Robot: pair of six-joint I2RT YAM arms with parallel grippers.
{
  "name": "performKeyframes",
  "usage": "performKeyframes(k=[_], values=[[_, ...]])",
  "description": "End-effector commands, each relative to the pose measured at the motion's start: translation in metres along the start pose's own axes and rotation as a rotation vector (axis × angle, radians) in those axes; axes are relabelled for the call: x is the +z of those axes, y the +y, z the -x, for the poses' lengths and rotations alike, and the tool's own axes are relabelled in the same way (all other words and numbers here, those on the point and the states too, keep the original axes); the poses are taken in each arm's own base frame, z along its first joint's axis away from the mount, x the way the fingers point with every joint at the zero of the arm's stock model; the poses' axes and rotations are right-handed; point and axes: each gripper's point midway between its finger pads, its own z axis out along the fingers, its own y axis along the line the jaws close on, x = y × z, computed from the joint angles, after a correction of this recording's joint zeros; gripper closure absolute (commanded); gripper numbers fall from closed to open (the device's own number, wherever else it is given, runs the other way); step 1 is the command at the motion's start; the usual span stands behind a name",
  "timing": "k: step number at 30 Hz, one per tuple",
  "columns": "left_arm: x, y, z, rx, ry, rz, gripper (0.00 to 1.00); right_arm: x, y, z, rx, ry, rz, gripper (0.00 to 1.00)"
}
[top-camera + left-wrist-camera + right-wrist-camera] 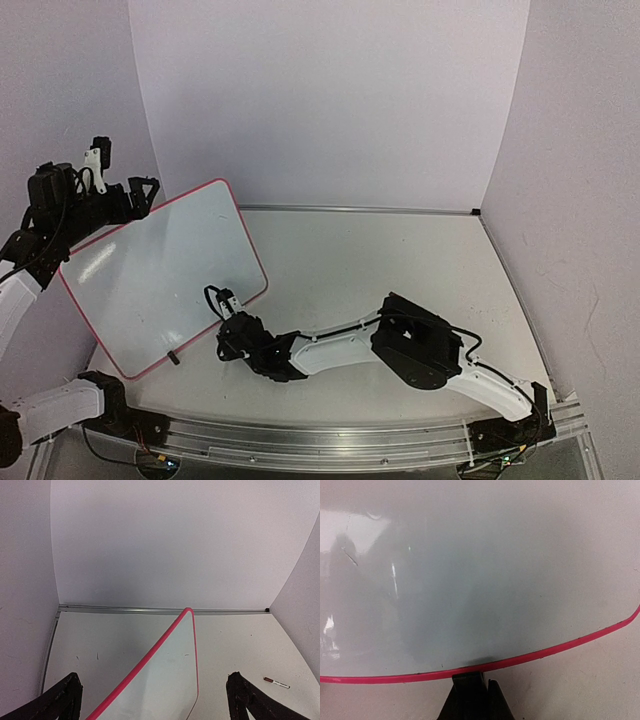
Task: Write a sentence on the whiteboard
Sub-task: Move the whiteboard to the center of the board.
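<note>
**Blank whiteboard (160, 275) propped on left of table (400, 250), R gripper (228, 302) at its low edge**

Top view: the board stands tilted, its long axis running diagonally from near-left to far-right, w/ a red-pink frame all round. 1 black clip foot (173, 357) shows on the low long edge. No writing is visible on the glossy face. The R arm (400, 345) stretches leftward across the table and its gripper meets that low edge, so the board lies directly ahead of its tips.

R wrist view: the 2 fingers (467, 697) sit pressed together, tips at the frame. Whether they pinch anything can't be told.

The L gripper (154, 680) hangs at the board's upper edge. Its jaws are spread wide, a board corner rises btwn them, and nothing is gripped.

Only the L wrist view shows a marker (276, 682). It lies flat on the table, well to the right of the board. The top view doesn't show it; the R arm probably hides it. Writing likely needs that marker 1st, and the R arm looks nearer to it.
</note>
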Motion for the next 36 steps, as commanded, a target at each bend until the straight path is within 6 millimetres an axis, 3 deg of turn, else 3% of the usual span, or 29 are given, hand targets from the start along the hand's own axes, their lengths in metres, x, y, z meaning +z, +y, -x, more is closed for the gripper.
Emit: performKeyframes(k=[1, 17, 30, 36], values=[[-0.013, -0.014, 0.022, 0.017, -0.089, -0.070, 0.01, -0.015, -0.043, -0.017, -0.005, 0.057, -0.194, 1.00], [-0.018, -0.020, 0.025, 0.029, -0.107, -0.100, 0.00, -0.050, -0.138, -0.026, 0.086, 0.117, -0.409, 1.00], [-0.012, -0.019, 0.020, 0.025, -0.089, -0.100, 0.01, -0.096, -0.222, -0.029, 0.095, 0.129, -0.595, 1.00], [-0.011, -0.019, 0.019, 0.026, -0.085, -0.099, 0.00, -0.118, -0.249, -0.033, 0.107, 0.134, -0.657, 1.00]])
